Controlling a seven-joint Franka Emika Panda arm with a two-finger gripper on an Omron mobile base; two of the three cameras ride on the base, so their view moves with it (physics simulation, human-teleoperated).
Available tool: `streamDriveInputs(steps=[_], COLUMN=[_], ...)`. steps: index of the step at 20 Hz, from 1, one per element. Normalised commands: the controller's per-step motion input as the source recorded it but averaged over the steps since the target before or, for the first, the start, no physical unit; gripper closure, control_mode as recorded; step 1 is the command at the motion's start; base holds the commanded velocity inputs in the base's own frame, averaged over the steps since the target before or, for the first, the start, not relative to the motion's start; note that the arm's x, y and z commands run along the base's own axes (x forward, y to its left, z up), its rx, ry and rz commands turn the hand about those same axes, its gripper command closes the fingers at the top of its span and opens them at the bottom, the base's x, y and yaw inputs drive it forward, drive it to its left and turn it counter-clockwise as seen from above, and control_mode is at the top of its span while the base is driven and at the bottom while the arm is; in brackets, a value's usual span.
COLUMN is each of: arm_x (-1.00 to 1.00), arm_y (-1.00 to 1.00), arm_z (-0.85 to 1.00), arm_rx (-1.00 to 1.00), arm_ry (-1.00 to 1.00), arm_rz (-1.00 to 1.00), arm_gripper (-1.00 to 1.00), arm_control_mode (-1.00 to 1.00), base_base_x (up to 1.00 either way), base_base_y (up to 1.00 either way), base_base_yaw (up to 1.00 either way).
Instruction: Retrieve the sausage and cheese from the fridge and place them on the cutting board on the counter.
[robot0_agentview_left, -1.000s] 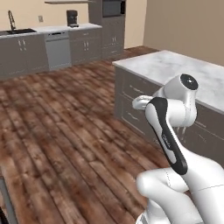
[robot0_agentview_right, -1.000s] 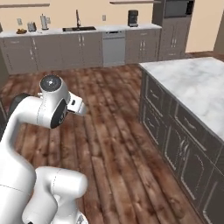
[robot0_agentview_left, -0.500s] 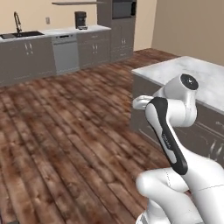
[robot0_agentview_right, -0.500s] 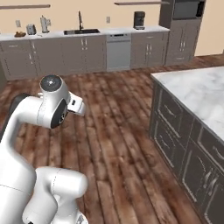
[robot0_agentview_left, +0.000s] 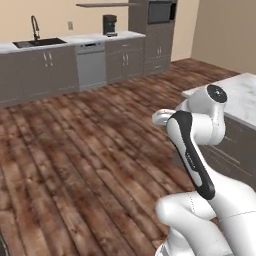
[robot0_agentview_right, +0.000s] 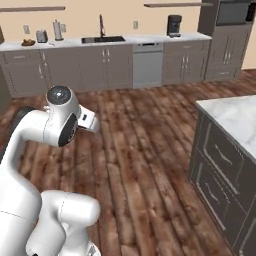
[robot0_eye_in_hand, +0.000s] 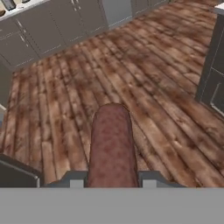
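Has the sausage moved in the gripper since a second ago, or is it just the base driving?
Cannot tell for the sausage: no earlier hand view. In the base views the arm holds its pose while the dishwasher slides right, so the base is turning.

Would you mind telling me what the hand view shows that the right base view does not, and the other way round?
The hand view shows the sausage, a reddish-brown cylinder standing up between the gripper fingers, which are shut on it.

The right base view shows the sink, the coffee maker, the dishwasher, the wall oven and the marble top of the counter.

Both show the wooden floor, the grey-brown cabinets along the far wall, and the side of the counter.
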Motion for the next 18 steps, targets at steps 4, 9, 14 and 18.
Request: streamDriveInputs(steps=[4,9,14,18], arm_x=[0.00,0.00,0.00,0.00], arm_y=[0.00,0.00,0.00,0.00], arm_z=[0.00,0.00,0.00,0.00], arm_rx=[0.00,0.00,0.00,0.00], arm_ry=[0.00,0.00,0.00,0.00], arm_rz=[0.00,0.00,0.00,0.00], arm_gripper=[1.00,1.00,1.00,1.00], arm_control_mode=[1.00,1.00,1.00,1.00], base_base_x=[1.00,1.00,1.00,1.00], base_base_y=[0.30,0.28,0.27,0.27], base_base_yaw=[0.12,0.12,0.11,0.12])
